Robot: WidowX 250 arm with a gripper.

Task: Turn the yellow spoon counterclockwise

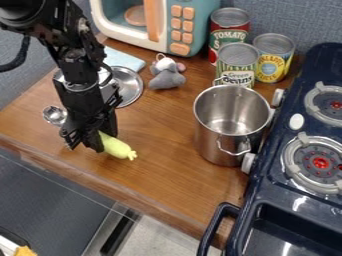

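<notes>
The gripper (85,142) is low over the left part of the wooden counter, with the arm above it from the upper left. A plump, pale yellow-green object (117,147) lies just right of the gripper's lower end, its small knobbed tip pointing to the lower right. The gripper covers its upper left end, and whether it is held cannot be told. It does not look clearly like a spoon. Left of the gripper lies a small silver spoon-like piece (53,115), partly hidden behind the arm.
A steel pot (232,125) stands right of centre, beside the dark stove (294,200). Behind it are cans (236,64). A grey plush mouse (166,75), a toy microwave (157,22) and a metal lid or bowl (129,86) are towards the back. The counter's front edge (100,182) runs below the gripper.
</notes>
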